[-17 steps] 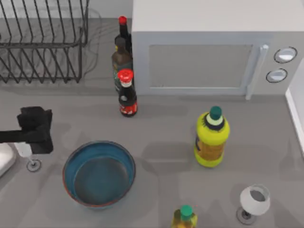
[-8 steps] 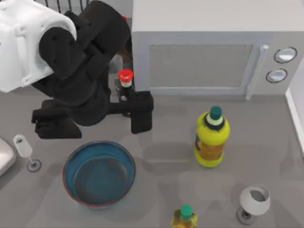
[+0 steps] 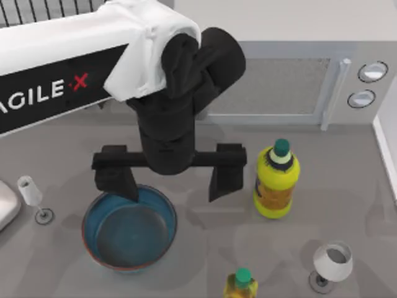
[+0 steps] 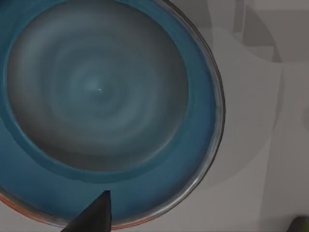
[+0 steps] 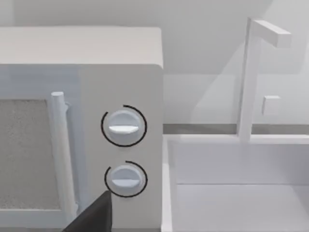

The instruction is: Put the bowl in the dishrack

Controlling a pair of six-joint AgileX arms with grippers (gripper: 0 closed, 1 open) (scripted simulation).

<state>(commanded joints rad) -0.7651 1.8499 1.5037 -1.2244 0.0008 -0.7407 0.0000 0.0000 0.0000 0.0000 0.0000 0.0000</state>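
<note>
While its fingers spread wide, the left gripper (image 3: 170, 183) hangs over the bowl (image 3: 129, 228).
One fingertip (image 3: 128, 187) overlaps the bowl's far rim; the other stands beside it, toward the yellow bottle (image 3: 276, 180).

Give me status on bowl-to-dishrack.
Done: the left claw is open above the bowl, one finger over its far rim. In hand: nothing gripped; the bowl sits on the table. Left: grasp, lift, carry to the dishrack at the table's far left.
</note>
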